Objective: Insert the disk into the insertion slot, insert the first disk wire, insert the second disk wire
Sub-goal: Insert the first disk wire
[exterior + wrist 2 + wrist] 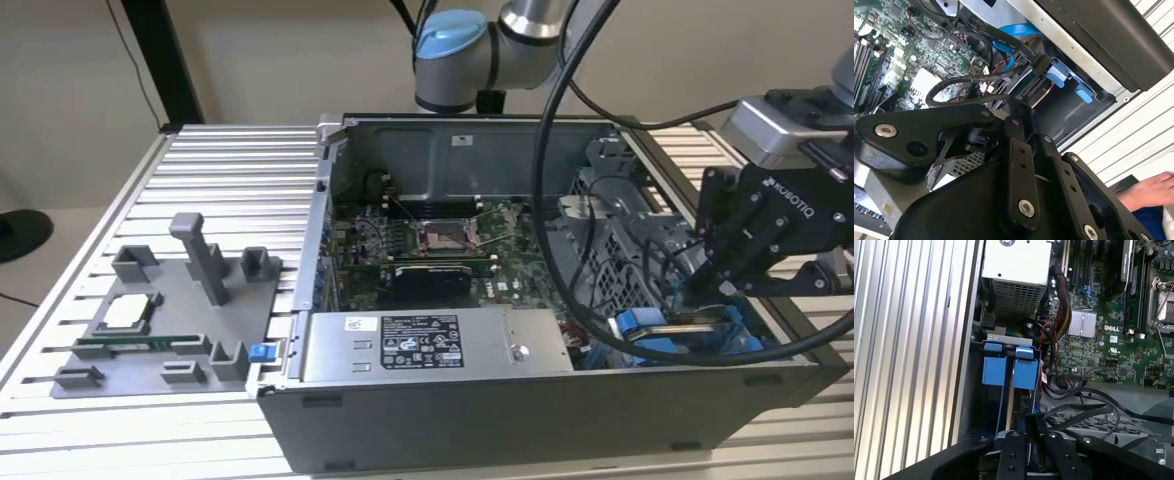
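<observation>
Because the drive bay sits in the corner of the open computer case (534, 415) just beside the power-supply box (441, 345), on the exterior view's right of it, the arm comes in from above that corner. The gripper (695, 302) points down into the bay rather than at the board behind the box. The disk (694, 322) lies in the insertion slot (978, 390) there, its silver-grey body framed by the bright blue carrier. It appears low between the slot's grey walls, so I judge the first step to be at or close to its end. In the first wrist view the fingers (1020, 427) are drawn together; whether anything is pinched between them I cannot tell. They stand over the end of the disk farther from the power-supply box, touching it or just short of it, a pose that would suit closed tips pressing the carrier home. In the second wrist view a black wire (1040, 62) arches over the same corner, its end just beside the blue carrier; whether it is seated I cannot tell. A person's hand (1149, 190) rests on the desk (227, 170) outside the case wall that both the slot and the power-supply box stand against.
</observation>
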Available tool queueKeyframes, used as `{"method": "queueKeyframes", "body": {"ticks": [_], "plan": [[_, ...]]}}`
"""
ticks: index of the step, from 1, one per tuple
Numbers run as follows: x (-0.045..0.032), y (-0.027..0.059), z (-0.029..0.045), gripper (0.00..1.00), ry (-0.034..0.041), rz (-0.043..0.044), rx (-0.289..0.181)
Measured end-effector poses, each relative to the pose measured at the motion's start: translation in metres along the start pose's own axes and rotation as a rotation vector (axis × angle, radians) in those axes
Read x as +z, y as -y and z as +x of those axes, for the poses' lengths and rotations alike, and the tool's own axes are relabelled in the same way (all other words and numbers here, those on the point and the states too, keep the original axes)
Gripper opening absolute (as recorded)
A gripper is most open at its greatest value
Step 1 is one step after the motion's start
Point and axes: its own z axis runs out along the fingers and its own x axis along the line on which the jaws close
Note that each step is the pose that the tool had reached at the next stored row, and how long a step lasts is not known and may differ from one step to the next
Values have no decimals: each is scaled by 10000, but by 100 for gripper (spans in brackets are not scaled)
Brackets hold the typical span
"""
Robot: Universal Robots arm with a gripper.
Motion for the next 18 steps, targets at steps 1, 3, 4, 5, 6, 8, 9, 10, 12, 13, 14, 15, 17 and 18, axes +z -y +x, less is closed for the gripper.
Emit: {"method": "queueKeyframes", "body": {"ticks": [1,3,4,5,6,8,9,10,12,13,14,15,17,18], "plan": [[4,1,0,0,15,-16,54],[6,3,0,0,29,-80,110],[6,7,1,0,33,-107,124],[5,17,2,0,36,-128,129],[3,34,3,0,36,-151,130],[-2,74,6,0,40,-202,132],[-4,87,8,0,45,-253,134],[-6,100,12,0,63,-328,135],[-8,117,19,0,104,-435,135],[-11,134,24,0,114,-463,134],[-13,155,29,0,121,-483,134],[-17,181,36,0,127,-504,135],[-23,225,52,0,141,-547,135],[-24,236,56,0,143,-564,137]]}}
